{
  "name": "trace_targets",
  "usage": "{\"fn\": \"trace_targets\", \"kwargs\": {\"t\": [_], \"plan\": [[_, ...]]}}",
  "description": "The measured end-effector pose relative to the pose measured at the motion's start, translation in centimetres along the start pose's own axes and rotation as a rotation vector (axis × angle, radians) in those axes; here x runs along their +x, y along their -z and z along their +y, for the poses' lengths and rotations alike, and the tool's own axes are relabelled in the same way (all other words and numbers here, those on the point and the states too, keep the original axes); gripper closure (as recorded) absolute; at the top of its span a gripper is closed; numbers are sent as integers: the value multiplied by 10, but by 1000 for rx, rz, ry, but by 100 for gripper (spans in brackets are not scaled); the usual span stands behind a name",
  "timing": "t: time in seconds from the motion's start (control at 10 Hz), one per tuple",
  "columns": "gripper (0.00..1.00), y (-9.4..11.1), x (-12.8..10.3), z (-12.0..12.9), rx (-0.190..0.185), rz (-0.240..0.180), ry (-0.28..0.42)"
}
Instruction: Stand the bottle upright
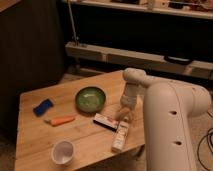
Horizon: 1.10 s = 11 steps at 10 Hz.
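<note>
Toward the left edge of the wooden tabletop (35,137), close to its far-left corner, lies one small blue object (43,107); what it is I cannot make out. Just right of it and a little nearer the front edge lies one orange carrot (62,120), flat on its side. By the front edge stands one white cup (63,151), mouth up. Past the middle, nearer the far edge, sits one green bowl (90,99), apart from everything else.

Right of the bowl and nearer the front edge lies one flat dark box (105,121) with a white and red label. Just beside its right end is the one bottle (120,137), whitish and slim, lying on its side near the front-right corner, one end pointing at the front edge and the other toward the far edge.

Over that far end of the bottle hangs the gripper (125,112), reaching down from the pale robot arm (167,120) that fills the right side. The jaws are partly open; I cannot tell whether they touch the bottle.

That makes six things on the tabletop, one of each. Its planks are light wood. Behind it runs a long pale shelf (145,56) against a dark wall, and a dark cable (204,145) loops on the floor at far right.
</note>
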Motion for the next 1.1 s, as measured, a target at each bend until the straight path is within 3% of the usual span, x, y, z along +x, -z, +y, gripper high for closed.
{"fn": "trace_targets", "kwargs": {"t": [0.3, 0.6, 0.9, 1.1], "plan": [[37, 1, 0, -1, 5, 1, 0], [47, 3, -1, -3, 9, -12, -8], [68, 4, -2, -2, 17, -22, -15], [68, 4, -3, -1, 22, -25, -16]]}}
